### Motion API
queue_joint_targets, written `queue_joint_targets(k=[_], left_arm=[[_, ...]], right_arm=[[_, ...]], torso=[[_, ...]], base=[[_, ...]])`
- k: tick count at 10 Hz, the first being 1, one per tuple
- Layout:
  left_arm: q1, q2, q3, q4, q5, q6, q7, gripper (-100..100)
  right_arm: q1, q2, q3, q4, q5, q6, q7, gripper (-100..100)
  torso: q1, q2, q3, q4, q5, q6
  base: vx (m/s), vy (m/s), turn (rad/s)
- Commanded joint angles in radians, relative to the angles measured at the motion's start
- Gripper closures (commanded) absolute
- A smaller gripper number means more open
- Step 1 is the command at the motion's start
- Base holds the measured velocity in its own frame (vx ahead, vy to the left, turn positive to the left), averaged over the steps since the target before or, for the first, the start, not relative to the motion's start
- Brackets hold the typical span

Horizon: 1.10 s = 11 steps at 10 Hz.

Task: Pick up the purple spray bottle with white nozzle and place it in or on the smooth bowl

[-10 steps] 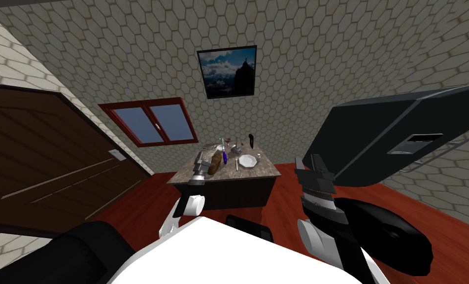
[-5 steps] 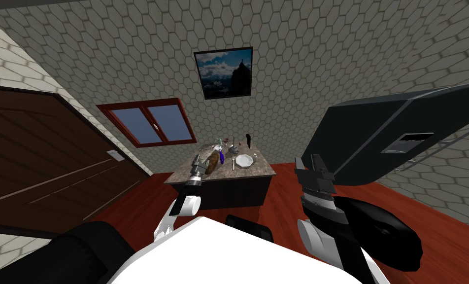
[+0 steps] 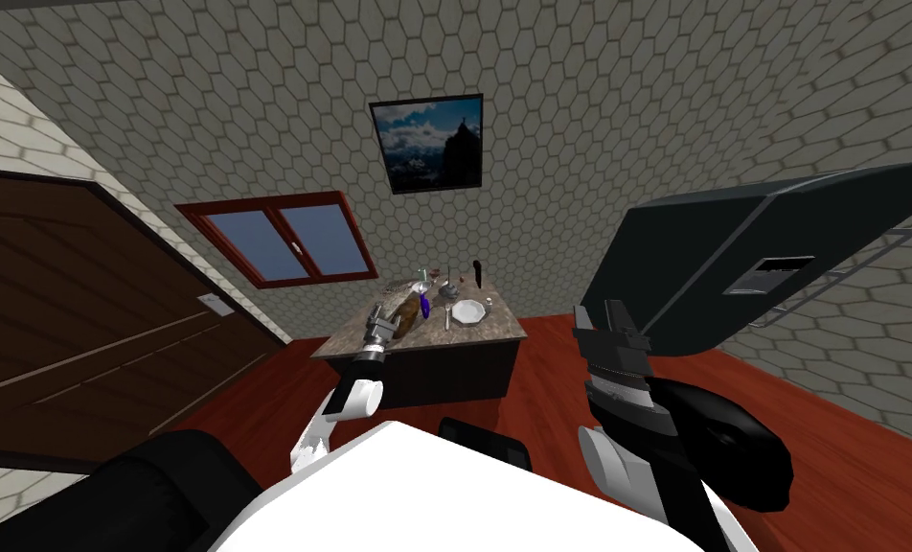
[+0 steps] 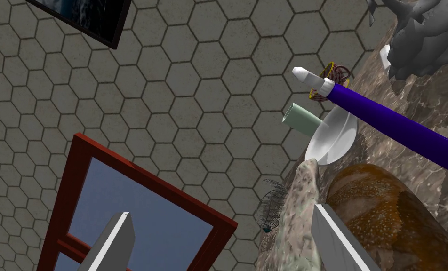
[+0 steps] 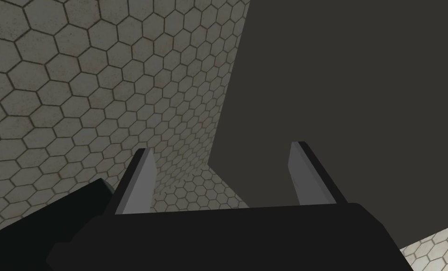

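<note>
The purple spray bottle (image 4: 383, 120) with a white nozzle stands upright on the marble table top (image 3: 488, 331); in the head view the purple spray bottle (image 3: 424, 305) is near the table's middle. A smooth white bowl (image 4: 333, 136) sits just past the nozzle, beside a pale green cup (image 4: 300, 117). My left gripper (image 4: 225, 244) is open, low over the table's near left part, one finger against a brown bread loaf (image 4: 388, 211) that lies between it and the bottle. In the head view the left gripper (image 3: 377, 321) is left of the loaf. My right gripper (image 5: 223, 176) is open and empty, raised off the table.
A white faceted dish (image 3: 467, 311) sits right of the bottle, a grey lumpy object (image 4: 420, 37) and a dark upright item (image 3: 479, 273) stand further back. A wire mesh thing (image 4: 270, 211) lies by the loaf. A dark fridge (image 3: 751, 259) is at right, a brown door (image 3: 80, 316) at left.
My head view has shifted, so the table now sits a little further left. My left arm has moved left with it, staying by the loaf. Both grippers stay open.
</note>
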Motion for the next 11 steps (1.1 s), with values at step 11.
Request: queue_joint_targets(k=[11], left_arm=[[-0.025,0.019,0.159,0.102,0.113,0.166,0.290,-100]], right_arm=[[0.000,0.000,0.000,0.000,0.000,0.000,0.000,0]], torso=[[0.001,0.000,0.000,0.000,0.000,0.000]], base=[[0.001,-0.056,-0.053]])
